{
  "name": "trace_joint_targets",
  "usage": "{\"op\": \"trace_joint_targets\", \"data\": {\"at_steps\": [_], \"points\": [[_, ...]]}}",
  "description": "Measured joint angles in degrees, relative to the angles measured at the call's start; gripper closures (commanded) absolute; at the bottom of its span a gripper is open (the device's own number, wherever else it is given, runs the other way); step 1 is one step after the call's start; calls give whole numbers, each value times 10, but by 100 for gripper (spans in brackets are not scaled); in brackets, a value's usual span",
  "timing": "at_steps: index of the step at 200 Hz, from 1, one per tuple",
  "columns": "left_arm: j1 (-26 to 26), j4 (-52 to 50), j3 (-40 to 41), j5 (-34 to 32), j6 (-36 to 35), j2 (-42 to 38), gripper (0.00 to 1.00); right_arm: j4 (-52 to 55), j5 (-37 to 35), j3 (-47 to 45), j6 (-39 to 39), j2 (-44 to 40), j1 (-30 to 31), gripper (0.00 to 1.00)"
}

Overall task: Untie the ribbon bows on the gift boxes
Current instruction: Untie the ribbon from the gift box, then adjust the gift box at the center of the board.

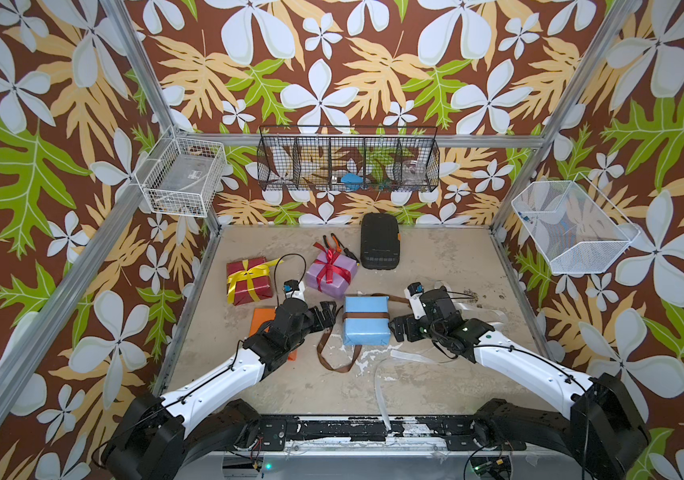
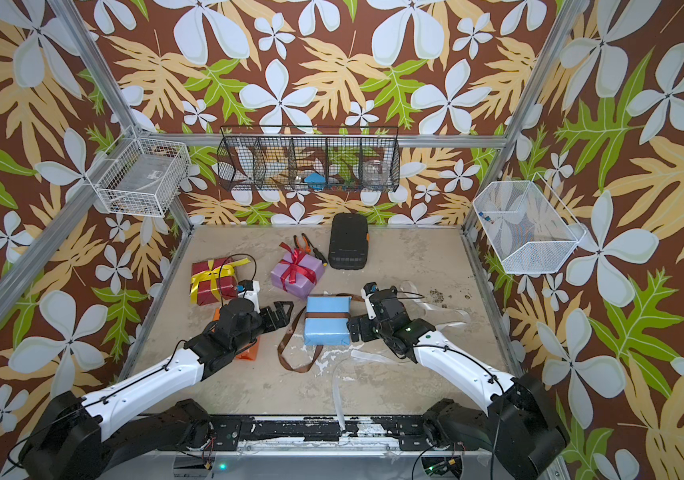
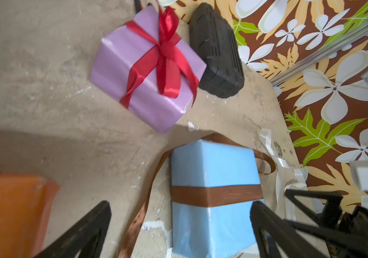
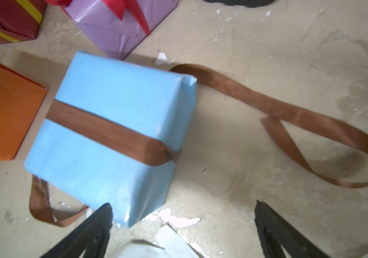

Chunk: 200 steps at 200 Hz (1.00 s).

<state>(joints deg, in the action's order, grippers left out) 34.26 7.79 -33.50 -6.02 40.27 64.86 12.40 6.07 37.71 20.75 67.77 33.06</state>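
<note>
The light blue gift box [image 1: 364,320] [image 2: 327,320] lies mid-table with a brown ribbon [image 4: 290,111] as one flat band [image 3: 216,196] over it. The ribbon's loose ends trail on the table [image 1: 334,357]. My left gripper [image 1: 329,312] [image 3: 180,204] stands open just left of this box and holds nothing. My right gripper [image 1: 396,328] [image 4: 183,204] stands open at the box's right side, also holding nothing. Behind are the lilac box [image 1: 332,278] with its red bow [image 3: 167,60] and the dark red box [image 1: 248,280] with its yellow bow [image 1: 251,272]. The orange box [image 4: 4,116] lies partly under my left arm, no ribbon showing on it.
A loose white ribbon [image 1: 379,386] lies across the front and right of the table. A black ribbed case [image 1: 379,247] and pliers [image 1: 334,243] sit at the back. Wire baskets hang on the back wall [image 1: 348,160], the left wall [image 1: 182,178] and the right wall [image 1: 572,224].
</note>
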Motion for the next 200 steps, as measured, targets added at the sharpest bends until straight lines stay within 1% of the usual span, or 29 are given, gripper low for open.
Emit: {"op": "trace_joint_targets", "data": {"at_steps": [8, 14, 16, 28, 47, 52, 60, 68, 72, 87, 110, 122, 135, 165, 200], "points": [[0, 4, -30, 2, -13, 28, 0, 2, 4, -5, 0, -11, 10, 16], [0, 7, -52, 4, -22, 50, 0, 3, 7, -8, 3, -18, 16, 19], [0, 7, -57, 6, -24, 55, 1, 3, 10, -9, 3, -21, 19, 22], [0, 14, -98, 25, -43, 103, 3, 5, 25, -14, 14, -31, 28, 45], [0, 30, -152, 63, -65, 173, 5, 5, 37, -28, 33, -42, 54, 74], [0, 33, -164, 72, -72, 189, 6, 4, 43, -33, 33, -43, 64, 78], [0, 37, -185, 89, -80, 219, 9, 0, 52, -42, 43, -42, 83, 81], [0, 40, -204, 107, -89, 247, 10, -7, 63, -49, 49, -38, 98, 89], [0, 42, -211, 113, -91, 258, 10, -12, 69, -53, 51, -35, 104, 91], [0, 49, -243, 145, -104, 303, 11, -43, 75, -70, 74, -19, 117, 95], [0, 54, -279, 179, -119, 354, 11, -105, 85, -100, 109, 3, 121, 97], [0, 53, -289, 187, -125, 372, 11, -132, 75, -106, 123, 16, 123, 98], [0, 50, -296, 196, -133, 387, 14, -157, 61, -107, 136, 27, 123, 100], [0, 46, -278, 212, -136, 389, 14, -195, 10, -107, 152, 40, 108, 99], [0, 59, -229, 231, -120, 364, 18, -231, -30, -122, 163, 36, 43, 97]]}}
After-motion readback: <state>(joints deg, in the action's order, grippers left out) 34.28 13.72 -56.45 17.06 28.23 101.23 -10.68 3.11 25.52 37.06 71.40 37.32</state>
